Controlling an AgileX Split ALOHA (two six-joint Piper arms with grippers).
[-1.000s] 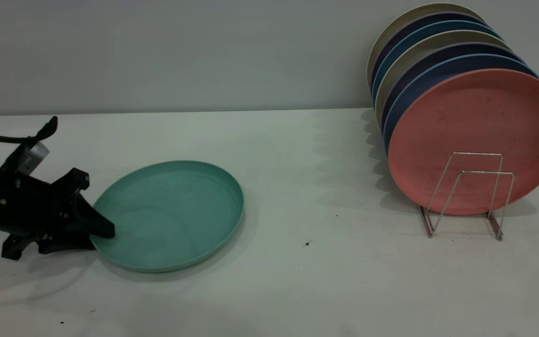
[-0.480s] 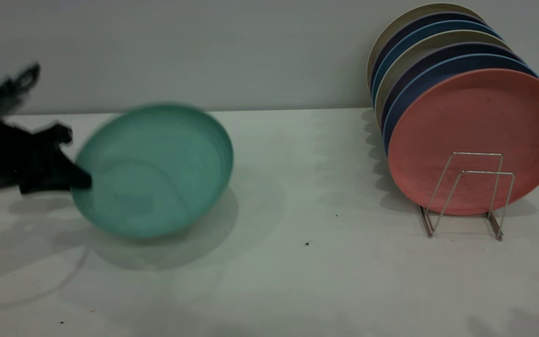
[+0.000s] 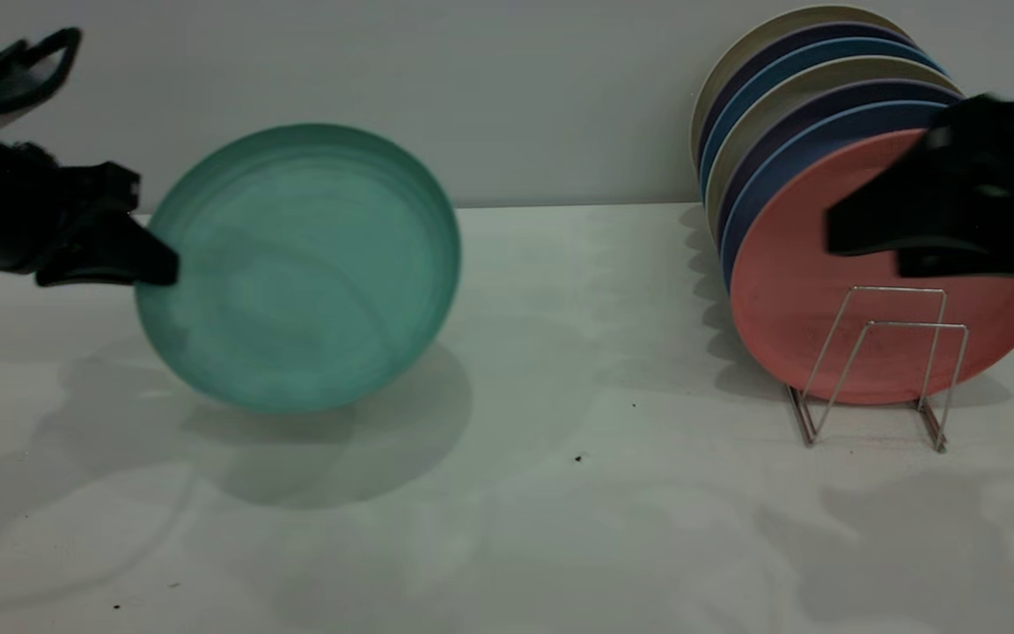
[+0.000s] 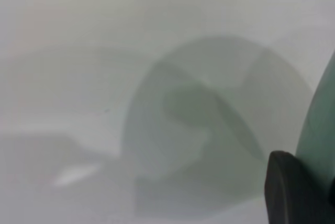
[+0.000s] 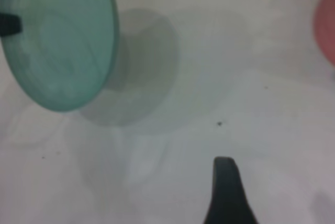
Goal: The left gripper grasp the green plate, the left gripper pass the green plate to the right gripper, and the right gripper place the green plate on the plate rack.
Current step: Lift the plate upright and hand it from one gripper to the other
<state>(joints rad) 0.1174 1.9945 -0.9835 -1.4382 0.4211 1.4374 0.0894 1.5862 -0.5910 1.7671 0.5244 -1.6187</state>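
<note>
The left black cable-looped pincer clamps one edge of the round matte teal-green plate, holding it tilted above the white desk. That single-edge grip could let the plate swing or slip. The right black pincer, jaws parted, hangs before the salmon-pink plate in the silver wire plate rack and could knock it.

Table between grippers seemingly open.

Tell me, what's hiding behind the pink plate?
Behind the pink plate, more plates stand in a row on the plate rack, blue and beige. Only their rims show; the rest is covered.
</note>
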